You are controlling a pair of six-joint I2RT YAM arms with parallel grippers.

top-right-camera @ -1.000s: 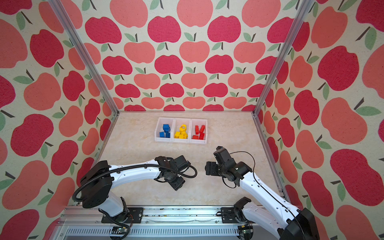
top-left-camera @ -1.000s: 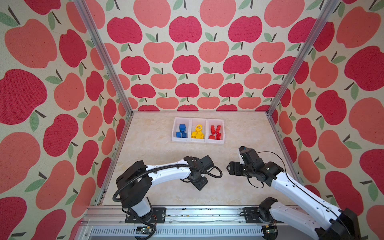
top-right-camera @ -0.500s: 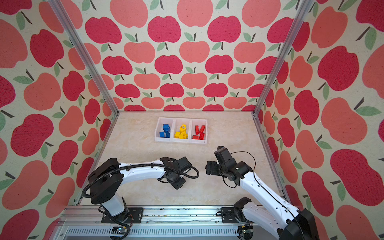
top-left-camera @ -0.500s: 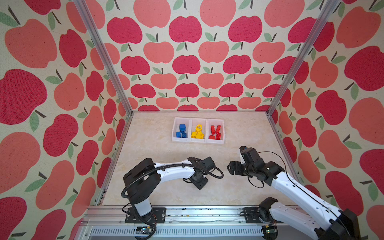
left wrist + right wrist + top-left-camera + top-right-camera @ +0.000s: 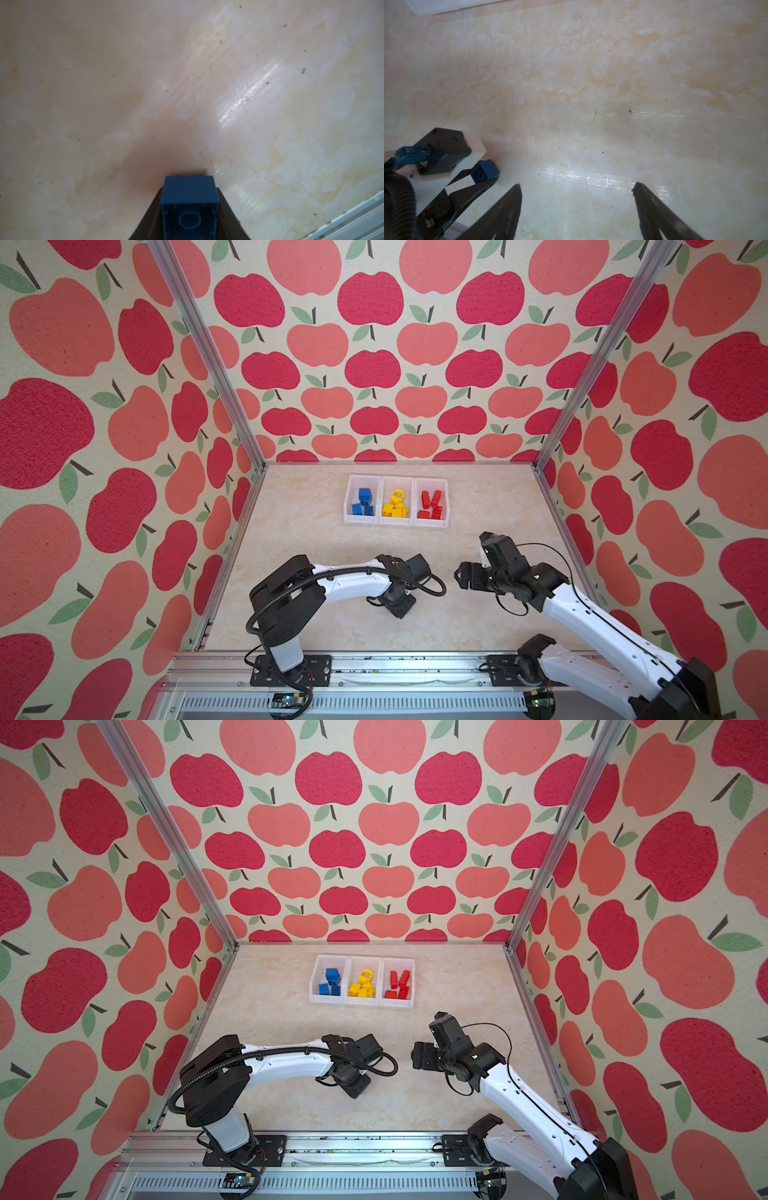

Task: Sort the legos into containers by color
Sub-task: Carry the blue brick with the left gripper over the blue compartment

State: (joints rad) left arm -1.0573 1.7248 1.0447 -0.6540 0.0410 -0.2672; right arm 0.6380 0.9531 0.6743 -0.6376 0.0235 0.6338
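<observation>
- The left gripper (image 5: 189,199) is near, left of centre, pointed down at the table (image 5: 316,539). It is clenched on a blue brick (image 5: 485,171), hollow underside toward its wrist camera. I cannot tell if the brick touches the table.
- The bins (image 5: 397,523) sit in a row at far centre:
  - left bin: blue bricks (image 5: 363,502)
  - middle bin: yellow bricks (image 5: 395,506)
  - right bin: red bricks (image 5: 431,506)
- The right gripper (image 5: 577,185) is near, right of centre. Its jaws are spread wide and empty over bare table.
</observation>
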